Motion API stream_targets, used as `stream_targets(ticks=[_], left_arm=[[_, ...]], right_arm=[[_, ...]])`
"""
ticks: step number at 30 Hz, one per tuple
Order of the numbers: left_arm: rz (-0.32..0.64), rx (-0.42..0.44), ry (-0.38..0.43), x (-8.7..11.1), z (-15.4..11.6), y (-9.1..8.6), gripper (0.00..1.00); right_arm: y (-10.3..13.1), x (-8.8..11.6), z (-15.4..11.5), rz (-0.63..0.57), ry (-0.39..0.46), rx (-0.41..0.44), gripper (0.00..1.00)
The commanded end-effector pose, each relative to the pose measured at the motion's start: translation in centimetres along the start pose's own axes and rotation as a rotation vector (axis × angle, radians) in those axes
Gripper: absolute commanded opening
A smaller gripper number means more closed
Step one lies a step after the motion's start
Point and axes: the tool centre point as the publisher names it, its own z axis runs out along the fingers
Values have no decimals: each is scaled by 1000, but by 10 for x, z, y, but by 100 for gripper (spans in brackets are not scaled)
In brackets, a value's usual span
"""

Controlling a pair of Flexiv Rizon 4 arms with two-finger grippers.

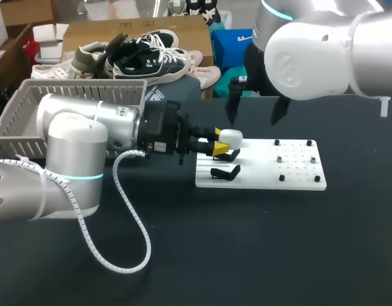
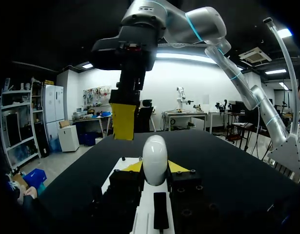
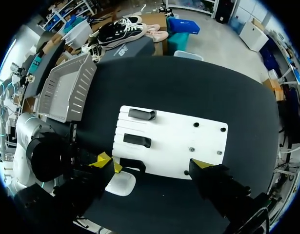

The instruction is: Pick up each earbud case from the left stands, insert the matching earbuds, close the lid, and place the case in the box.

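Left fingers (image 1: 220, 149) clamp the white case (image 1: 231, 136) from both sides, its long axis level, at the board's (image 1: 297, 178) near edge. Right fingers (image 1: 233, 109), spread apart, hang just above and beyond it.

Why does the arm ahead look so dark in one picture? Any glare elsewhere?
Left wrist view: the grey right arm is lit from behind, so it shows dark, while the white oval earbud case in the left pincer catches even light. Head view: the same arm's pale shell shines bright; the black table shows no clear shadows.
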Motion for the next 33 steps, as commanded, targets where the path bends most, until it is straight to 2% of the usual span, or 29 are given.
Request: stream_targets(ticks=[1, 6, 12, 19, 26, 33], left_arm=[[1, -5, 0, 0, 0, -1, 0], [1, -5, 0, 0, 0, -1, 0], [1, -5, 0, 0, 0, -1, 0], [-26, -56, 18, -2, -27, -6, 0], [-48, -136, 59, -4, -59, -8, 0], [-116, -274, 145, -7, -100, -4, 0]], right_arm=[[-9, 6, -9, 25, -85, -17, 100], [-27, 5, -22, 18, -189, -70, 100], [-55, 16, -25, -1, -217, -140, 100], [-71, 30, -20, -25, -212, -185, 100], [-83, 35, -13, 7, -222, -204, 100], [-83, 35, -13, 7, -222, -204, 100]])
